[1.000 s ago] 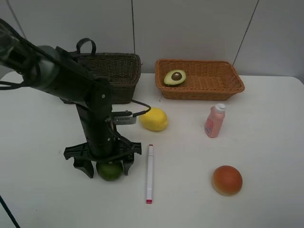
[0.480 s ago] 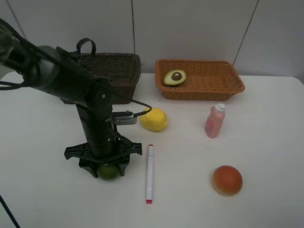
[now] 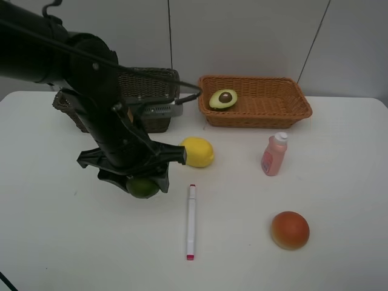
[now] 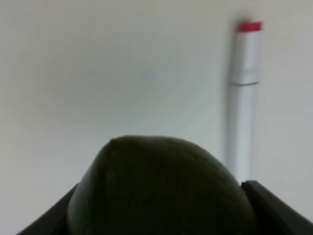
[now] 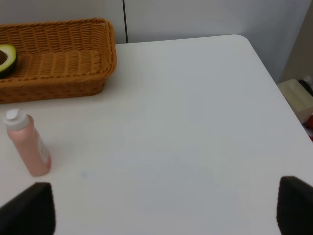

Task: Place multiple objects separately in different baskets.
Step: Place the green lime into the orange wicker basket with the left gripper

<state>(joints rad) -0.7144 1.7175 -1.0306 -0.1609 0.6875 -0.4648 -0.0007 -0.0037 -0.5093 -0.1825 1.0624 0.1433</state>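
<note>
My left gripper point(image 3: 140, 182) is shut on the green lime point(image 3: 144, 189) and holds it just above the table, in front of the dark brown basket point(image 3: 154, 91). In the left wrist view the lime point(image 4: 161, 191) fills the space between the jaws. The yellow lemon point(image 3: 197, 151) lies to its right, and the white pink-tipped marker point(image 3: 191, 221) point(image 4: 243, 103) lies in front. The halved avocado point(image 3: 223, 99) sits in the light orange basket point(image 3: 267, 118). My right gripper point(image 5: 164, 215) stands open and empty over the table's right side.
The pink bottle point(image 3: 274, 154) point(image 5: 27, 144) stands upright in front of the orange basket point(image 5: 58, 88). An orange-red peach point(image 3: 290, 230) rests at the front right. The left arm hides part of the dark basket. The table's right edge shows in the right wrist view.
My left gripper closed on the lime, then rose with it and shifted a little toward the baskets. Everything else has stayed in place.
</note>
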